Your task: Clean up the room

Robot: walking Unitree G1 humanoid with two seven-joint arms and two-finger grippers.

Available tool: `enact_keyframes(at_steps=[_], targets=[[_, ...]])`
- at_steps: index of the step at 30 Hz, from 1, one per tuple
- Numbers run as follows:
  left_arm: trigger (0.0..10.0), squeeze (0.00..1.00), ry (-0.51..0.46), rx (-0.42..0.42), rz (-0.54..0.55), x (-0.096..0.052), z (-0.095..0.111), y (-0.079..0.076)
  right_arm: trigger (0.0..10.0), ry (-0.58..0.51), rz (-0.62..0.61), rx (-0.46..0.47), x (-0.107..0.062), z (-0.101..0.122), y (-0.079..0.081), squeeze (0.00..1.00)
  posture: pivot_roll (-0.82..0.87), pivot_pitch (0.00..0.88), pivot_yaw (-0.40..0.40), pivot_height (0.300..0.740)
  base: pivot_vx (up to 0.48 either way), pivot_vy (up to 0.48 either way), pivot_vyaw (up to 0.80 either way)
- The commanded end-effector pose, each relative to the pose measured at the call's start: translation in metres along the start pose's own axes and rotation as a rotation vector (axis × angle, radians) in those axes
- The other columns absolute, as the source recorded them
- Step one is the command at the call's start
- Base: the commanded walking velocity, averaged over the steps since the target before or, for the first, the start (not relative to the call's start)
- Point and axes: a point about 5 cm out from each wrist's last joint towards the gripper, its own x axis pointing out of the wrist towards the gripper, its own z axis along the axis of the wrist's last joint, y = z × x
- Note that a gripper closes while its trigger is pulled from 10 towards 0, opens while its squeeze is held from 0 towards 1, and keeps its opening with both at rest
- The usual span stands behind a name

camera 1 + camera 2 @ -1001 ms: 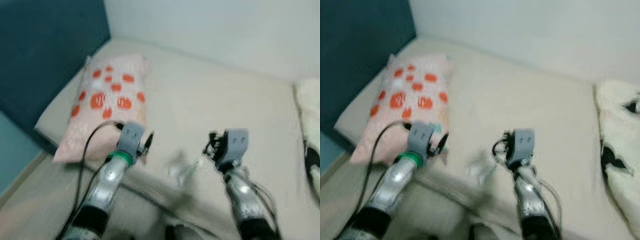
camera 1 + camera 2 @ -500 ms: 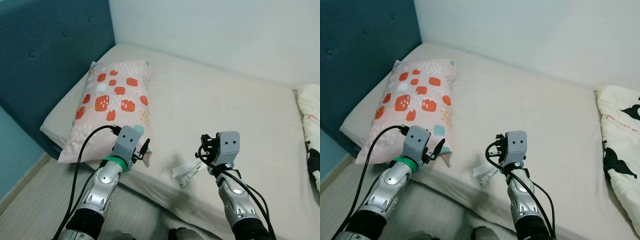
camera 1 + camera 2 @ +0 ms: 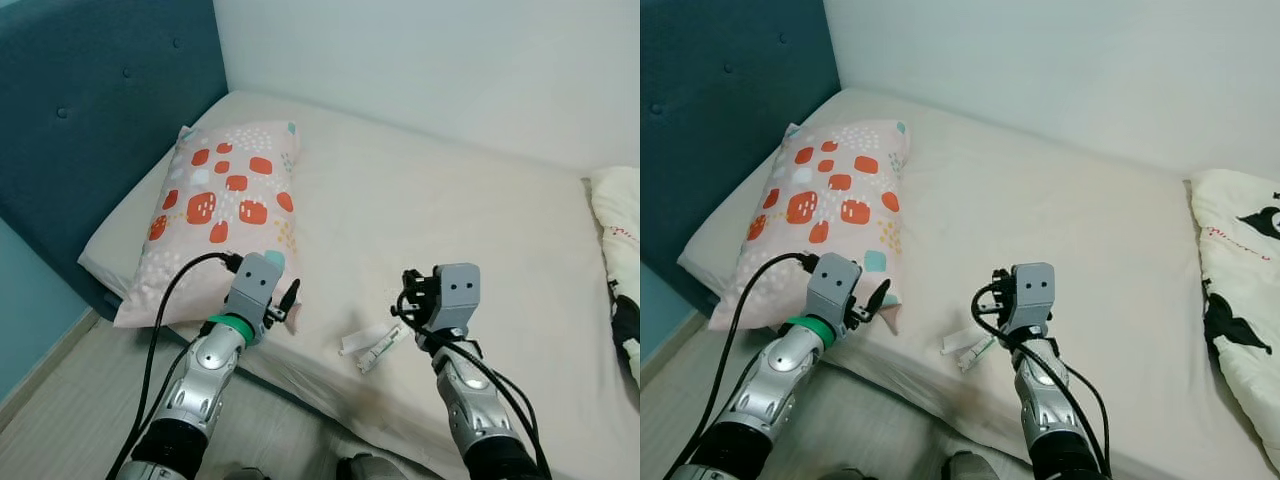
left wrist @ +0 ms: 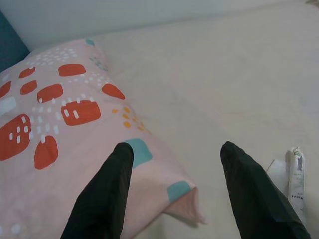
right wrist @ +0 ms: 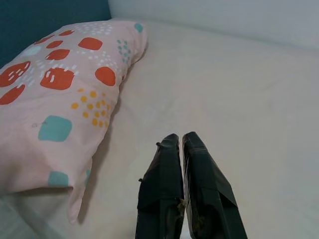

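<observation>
On the near edge of a cream-sheeted bed (image 3: 430, 210): small crumpled white wrapper with a thin white tube-like piece (image 3: 368, 345), lying flat between the two arms, just short of the mattress edge. Seen again beside the left claw's finger in the left wrist view (image 4: 295, 178).

Toward the bed's left end, against a dark teal padded headboard (image 3: 90, 110): pink pillow with red-orange squares, teal patches and white dots (image 3: 225, 215), near corner drooping toward the mattress edge.

Left claw (image 4: 177, 149) raised over the pillow's near corner, fingers (image 4: 107, 191) spread wide, nothing between them, not touching the pillow. Black cable looping from its silver wrist.

Right claw (image 5: 180, 142) raised near the bed's front edge, just right of the wrapper, fingers (image 5: 162, 184) pressed together, clenched on nothing. Not touching the wrapper.

At the bed's right end: white fleecy blanket with black cartoon print (image 3: 1240, 290), well apart from wrapper and pillow.

Pale wood-look floor (image 3: 60, 400) below the near left corner of the bed. White wall (image 3: 430, 60) along the far edge.
</observation>
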Motion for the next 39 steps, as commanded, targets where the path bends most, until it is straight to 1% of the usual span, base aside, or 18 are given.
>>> enact_keyframes(at_steps=[1, 8, 10, 14, 21, 22, 23, 24, 27, 28, 29, 30, 31, 34, 35, 37, 38, 39], targets=[[10.0, 0.0, 0.018, 0.006, -0.013, -0.001, -0.003, -0.002, 10.0, 0.025, -0.014, 0.019, -0.004, -0.007, -0.002, 0.0, -0.06, 0.0, 0.042, 0.65, 0.0, 0.0, 0.0], [10.0, 0.0, 0.009, 0.003, -0.016, 0.002, 0.0, -0.004, 10.0, 0.03, -0.015, 0.022, -0.005, -0.008, -0.001, 0.0, -0.06, 0.0, 0.042, 0.63, 0.0, 0.0, 0.0], [10.0, 0.0, 0.003, 0.002, -0.018, 0.003, 0.002, -0.005, 10.0, 0.034, -0.019, 0.023, -0.005, -0.009, -0.002, 0.0, -0.06, 0.0, 0.043, 0.615, 0.0, 0.0, 0.0], [10.0, 0.0, 0.001, 0.002, -0.021, 0.003, 0.002, -0.005, 10.0, 0.04, -0.025, 0.026, -0.006, -0.01, -0.003, 0.0, -0.06, 0.0, 0.045, 0.6, 0.0, 0.0, 0.0], [10.0, 0.0, 0.001, 0.006, -0.029, 0.003, 0.003, -0.006, 10.0, 0.036, -0.05, 0.056, -0.007, -0.01, -0.007, 0.0, -0.06, 0.0, 0.049, 0.6, 0.0, 0.0, 0.0], [10.0, 0.0, 0.0, 0.008, -0.032, 0.003, 0.003, -0.006, 10.0, 0.035, -0.064, 0.067, -0.006, -0.008, -0.009, 0.33, -0.06, 0.0, 0.05, 0.6, 0.0, 0.0, 0.0], [10.0, 0.0, 0.0, 0.008, -0.032, 0.003, 0.003, -0.006, 10.0, 0.035, -0.064, 0.067, -0.006, -0.008, -0.009, 0.33, -0.06, 0.0, 0.05, 0.6, 0.0, 0.0, 0.0], [10.0, 0.0, 0.0, 0.009, -0.033, 0.003, 0.003, -0.006, 10.0, 0.027, -0.069, 0.088, -0.006, -0.007, -0.01, 1.0, -0.06, 0.0, 0.051, 0.6, 0.0, 0.0, 0.0], [10.0, 0.0, 0.0, 0.012, -0.036, 0.004, 0.003, -0.007, 10.0, 0.02, -0.089, 0.166, -0.003, -0.004, -0.012, 1.0, -0.06, 0.0, 0.052, 0.6, 0.0, 0.0, 0.0], [10.0, 0.0, 0.0, 0.012, -0.036, 0.004, 0.003, -0.007, 10.0, 0.02, -0.089, 0.166, -0.003, -0.004, -0.012, 1.0, -0.06, 0.0, 0.052, 0.6, 0.0, 0.0, 0.0], [10.0, 0.0, -0.002, 0.013, -0.037, 0.004, 0.003, -0.007, 10.0, 0.051, -0.09, 0.221, -0.001, -0.007, -0.011, 1.0, -0.05, 0.0, 0.054, 0.6, 0.0, 0.0, 0.0], [10.0, 0.0, -0.002, 0.013, -0.037, 0.004, 0.003, -0.007, 10.0, 0.051, -0.09, 0.221, -0.001, -0.007, -0.011, 1.0, -0.05, 0.0, 0.054, 0.6, 0.0, 0.0, 0.0], [10.0, 0.0, -0.003, 0.014, -0.038, 0.004, 0.004, -0.007, 10.0, 0.073, -0.087, 0.251, -0.001, -0.01, -0.01, 1.0, -0.05, 0.0, 0.054, 0.6, 0.0, 0.0, 0.0], [10.0, 0.0, -0.005, 0.016, -0.04, 0.003, 0.004, -0.007, 10.0, 0.209, -0.024, 0.352, 0.002, -0.025, -0.001, 1.0, -0.05, 0.0, 0.056, 0.6, 0.0, 0.0, 0.0], [10.0, 0.0, -0.005, 0.017, -0.041, 0.003, 0.005, -0.008, 10.0, 0.235, -0.007, 0.376, 0.002, -0.028, 0.001, 1.0, -0.05, 0.0, 0.056, 0.6, 0.0, 0.0, 0.0], [10.0, 0.0, -0.007, 0.018, -0.041, 0.003, 0.005, -0.008, 10.0, 0.259, -0.007, 0.381, 0.003, -0.031, 0.002, 1.0, -0.04, 0.0, 0.054, 0.6, 0.0, 0.0, 0.0], [10.0, 0.0, -0.009, 0.018, -0.041, 0.003, 0.006, -0.008, 10.0, 0.282, -0.022, 0.408, 0.005, -0.033, 0.001, 1.0, -0.03, 0.002, 0.052, 0.6, 0.0, 0.0, 0.0], [10.0, 0.0, -0.009, 0.018, -0.041, 0.003, 0.006, -0.008, 10.0, 0.282, -0.022, 0.408, 0.005, -0.033, 0.001, 1.0, -0.03, 0.002, 0.052, 0.6, 0.0, 0.0, 0.0]])
